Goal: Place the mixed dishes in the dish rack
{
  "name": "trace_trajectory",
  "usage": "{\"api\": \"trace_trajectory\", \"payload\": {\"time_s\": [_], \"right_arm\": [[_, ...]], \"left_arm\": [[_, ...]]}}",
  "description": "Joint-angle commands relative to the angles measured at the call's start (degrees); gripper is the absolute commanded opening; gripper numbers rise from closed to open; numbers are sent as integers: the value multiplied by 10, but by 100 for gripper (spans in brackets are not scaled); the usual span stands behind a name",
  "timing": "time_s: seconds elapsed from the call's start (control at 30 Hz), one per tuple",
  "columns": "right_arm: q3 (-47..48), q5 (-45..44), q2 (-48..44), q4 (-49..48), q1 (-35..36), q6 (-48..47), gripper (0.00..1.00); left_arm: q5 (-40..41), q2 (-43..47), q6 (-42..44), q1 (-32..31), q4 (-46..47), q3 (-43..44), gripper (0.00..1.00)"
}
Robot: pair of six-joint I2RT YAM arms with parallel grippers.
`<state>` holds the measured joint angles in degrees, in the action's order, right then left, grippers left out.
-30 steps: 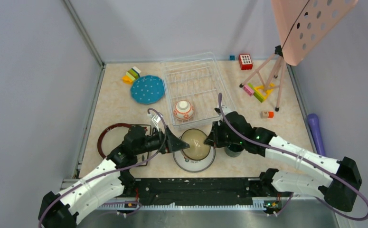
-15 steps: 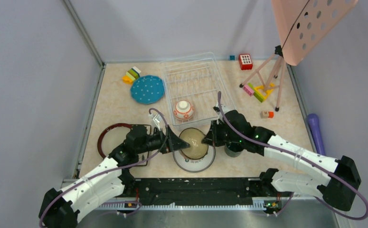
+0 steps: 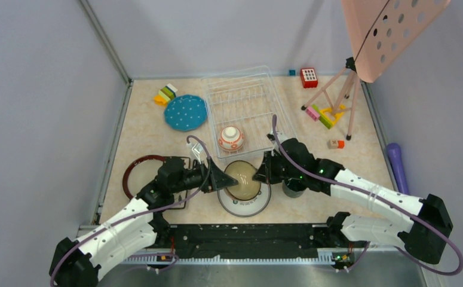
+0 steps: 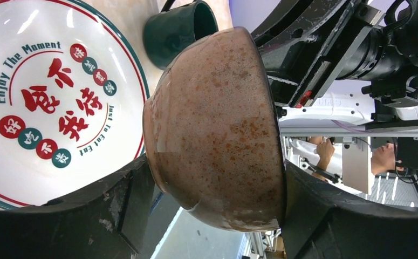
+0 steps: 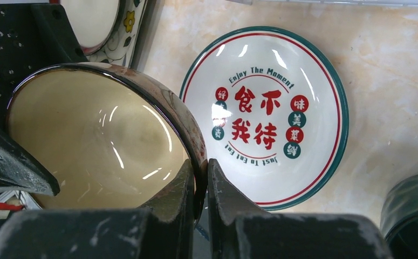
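The brown bowl (image 3: pixel 245 179) hangs tipped on its side over the green-rimmed plate with red characters (image 3: pixel 248 207). My right gripper (image 3: pixel 263 173) is shut on its rim (image 5: pixel 196 145), one finger inside and one outside. My left gripper (image 3: pixel 233 182) spans the bowl (image 4: pixel 217 124) from foot to rim, and both fingers rest against it. The dark green mug (image 3: pixel 293 190) stands right of the plate, under my right arm. The orange-white bowl (image 3: pixel 231 138) sits upside down in the near end of the white wire dish rack (image 3: pixel 247 95). The blue dotted plate (image 3: pixel 185 112) lies left of the rack.
The square leaf-patterned plate (image 5: pixel 130 29) lies under my left arm. A pink perforated board on a tripod (image 3: pixel 390 30) stands at the back right. Toy blocks (image 3: pixel 166 94) (image 3: pixel 309 77) (image 3: pixel 327 115) lie round the rack. A purple object (image 3: pixel 397 164) lies at the right edge.
My left gripper's fingers have come in against the brown bowl. The right gripper keeps its pinch on the rim and has drifted slightly left.
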<state>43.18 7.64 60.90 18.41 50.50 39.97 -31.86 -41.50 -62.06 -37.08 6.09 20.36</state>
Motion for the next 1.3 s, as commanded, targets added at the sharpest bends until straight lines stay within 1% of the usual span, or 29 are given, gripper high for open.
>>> {"api": "trace_trajectory", "payload": {"time_s": [0.0, 0.07, 0.1, 0.13, 0.17, 0.23, 0.27, 0.3, 0.33, 0.4, 0.43, 0.47, 0.53, 0.6, 0.67, 0.77, 0.87, 0.93, 1.1, 1.27], "right_arm": [[44, 1, -12, -61, -5, 10, 9], [44, -3, -12, -57, -6, 8, 16], [44, -4, -13, -56, -7, 7, 21], [44, -5, -13, -54, -9, 6, 29], [44, -6, -14, -52, -9, 6, 40], [45, -11, -20, -47, -10, 6, 58], [45, -14, -24, -45, -11, 4, 63], [45, -16, -27, -43, -12, 4, 64], [45, -20, -33, -39, -13, 3, 65], [45, -23, -41, -34, -16, 1, 66], [45, -24, -45, -32, -18, 0, 66], [45, -24, -48, -30, -19, -1, 66], [43, -23, -53, -25, -21, -1, 66], [41, -25, -56, -19, -22, -2, 71], [39, -30, -58, -12, -22, -5, 73], [38, -47, -68, 2, -24, -5, 73], [40, -70, -88, 14, -26, -5, 72], [43, -99, -107, 26, -28, -5, 72], [53, -158, -154, 64, -32, -5, 70], [72, -197, -182, 104, -33, -13, 69]], "left_arm": [[9, 15, 30, 2, 16, 25, 45], [24, 20, 45, 2, -6, 41, 43], [28, 22, 52, 2, -15, 48, 39], [31, 23, 60, 2, -23, 55, 36], [35, 24, 67, 2, -34, 64, 33], [50, 23, 91, 2, -56, 82, 22], [60, 23, 101, 2, -88, 93, 16], [70, 21, 111, 2, -102, 103, 10], [78, 19, 119, 3, -112, 112, 8], [89, 13, 131, 2, -126, 129, 6], [91, 8, 136, 2, -130, 137, 3], [93, 5, 141, 3, -132, 143, 1], [97, -6, 145, 3, -135, 154, 0], [104, -19, 149, 3, -136, 164, 0], [113, -34, 160, 3, -141, 178, 0], [143, -59, 201, 3, -180, 231, 0], [180, -90, 253, 3, -231, 307, 0], [206, -109, 279, 3, -245, 352, 0], [237, -163, 344, 2, -252, 444, 0], [285, -226, 418, 1, -231, 494, 0]]}}
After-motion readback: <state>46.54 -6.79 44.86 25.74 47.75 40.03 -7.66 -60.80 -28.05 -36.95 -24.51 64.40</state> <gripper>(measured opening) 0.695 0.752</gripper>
